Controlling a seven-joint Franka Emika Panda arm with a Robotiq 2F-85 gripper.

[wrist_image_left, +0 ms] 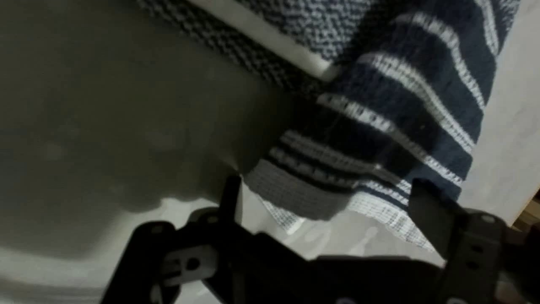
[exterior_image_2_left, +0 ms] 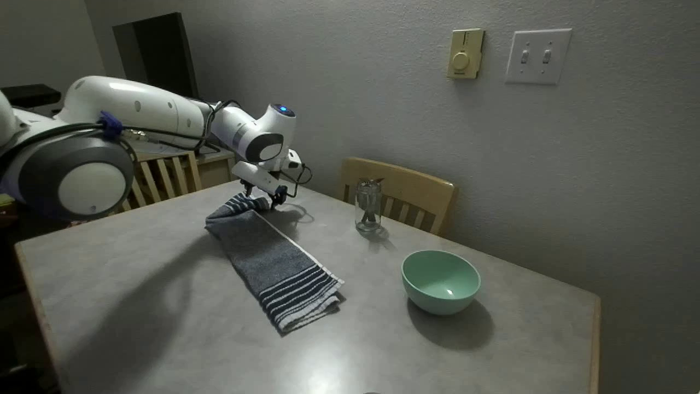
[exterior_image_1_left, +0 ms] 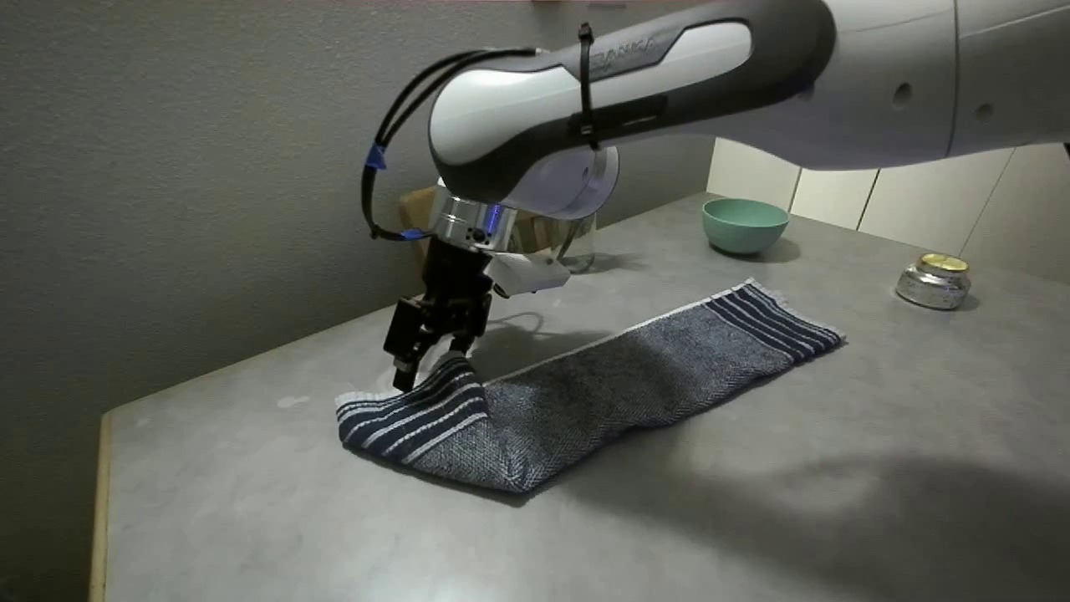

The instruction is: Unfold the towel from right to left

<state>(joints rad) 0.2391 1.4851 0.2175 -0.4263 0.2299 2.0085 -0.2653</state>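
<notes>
Fingers (wrist_image_left: 431,219) of a white-and-grey robot arm (exterior_image_1_left: 501,117) stand spread wide apart low over the bench (exterior_image_1_left: 251,510), clasping nothing; the striped end of a blue-grey towel (exterior_image_1_left: 619,385) lies just at their tips, though I cannot tell whether either one touches it. The towel stretches along the bench, that end bent at an angle, its opposite striped end nearer a teal bowl (exterior_image_2_left: 440,287). A glass jar (exterior_image_2_left: 368,205) stands before a wooden chair (exterior_image_2_left: 415,183) by the grey wall (exterior_image_2_left: 355,82), and a silvery container (exterior_image_1_left: 932,286) with a yellow top sits well apart from the towel.
</notes>
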